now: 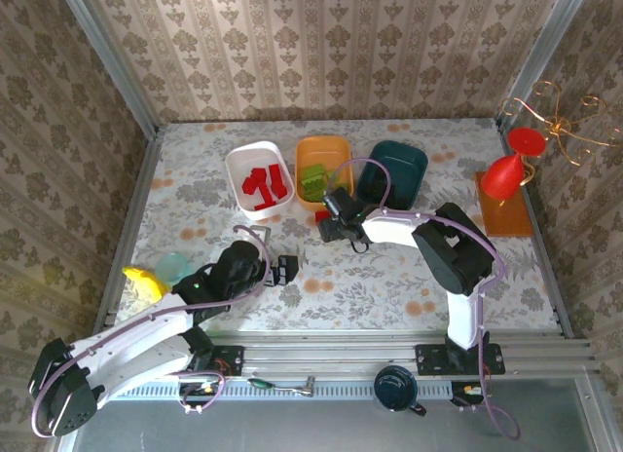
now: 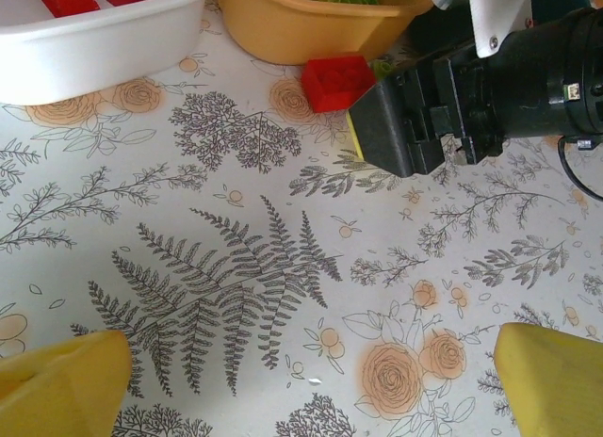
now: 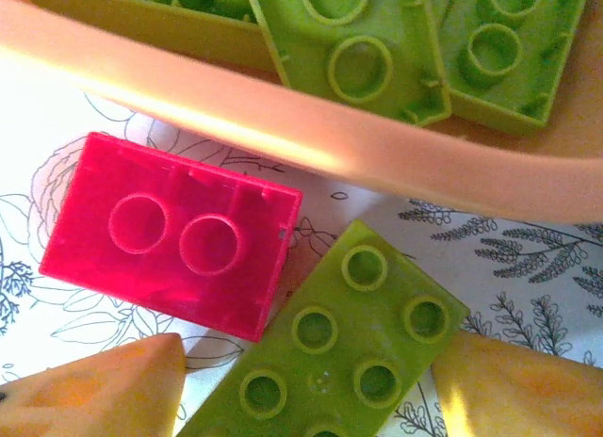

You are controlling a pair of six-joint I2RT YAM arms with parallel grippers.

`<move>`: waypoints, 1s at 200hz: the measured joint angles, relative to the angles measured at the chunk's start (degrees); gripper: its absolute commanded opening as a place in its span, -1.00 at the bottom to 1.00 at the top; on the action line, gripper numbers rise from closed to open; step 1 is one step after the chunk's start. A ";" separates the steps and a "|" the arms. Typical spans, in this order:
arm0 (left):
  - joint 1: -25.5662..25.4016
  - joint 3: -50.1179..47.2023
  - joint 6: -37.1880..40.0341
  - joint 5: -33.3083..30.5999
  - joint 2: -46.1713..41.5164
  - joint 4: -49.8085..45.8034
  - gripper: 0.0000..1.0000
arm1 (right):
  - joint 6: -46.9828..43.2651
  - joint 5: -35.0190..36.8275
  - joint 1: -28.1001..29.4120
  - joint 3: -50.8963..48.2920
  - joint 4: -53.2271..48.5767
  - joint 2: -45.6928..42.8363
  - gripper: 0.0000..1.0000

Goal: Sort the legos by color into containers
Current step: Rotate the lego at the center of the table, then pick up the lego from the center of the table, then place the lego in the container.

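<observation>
A lime-green lego (image 3: 339,352) lies studs-up on the tablecloth just in front of the orange tub (image 3: 283,126). My right gripper (image 3: 311,362) is closing on it, one yellow pad at each side. A red lego (image 3: 170,234) lies flat against the green one's left. More green legos (image 3: 377,41) lie in the orange tub (image 1: 321,140). Red legos (image 1: 265,186) lie in the white tub (image 1: 237,165). The dark teal tub (image 1: 414,160) stands to their right. My left gripper (image 2: 311,362) hangs open over bare cloth, a little short of the red lego (image 2: 337,81) and the right gripper (image 1: 329,218).
A flat orange tray (image 1: 511,218) with a red goblet (image 1: 506,177) sits at the far right. A yellow thing (image 1: 144,282) and a teal cup (image 1: 173,267) lie by the left edge. A dark mug (image 1: 397,388) stands on the front rail.
</observation>
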 measured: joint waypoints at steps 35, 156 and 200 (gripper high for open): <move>0.00 -0.15 0.00 0.04 0.00 0.04 1.00 | 0.28 0.09 -0.24 -3.85 2.56 -2.23 -0.08; 1.90 -0.24 0.02 0.42 -0.31 -0.26 1.00 | 1.73 -3.80 1.55 -5.46 -1.88 -19.74 -0.48; 1.97 -0.04 0.07 0.22 -4.26 -3.34 1.00 | 1.77 -4.61 -1.03 12.63 -2.80 -7.67 -0.43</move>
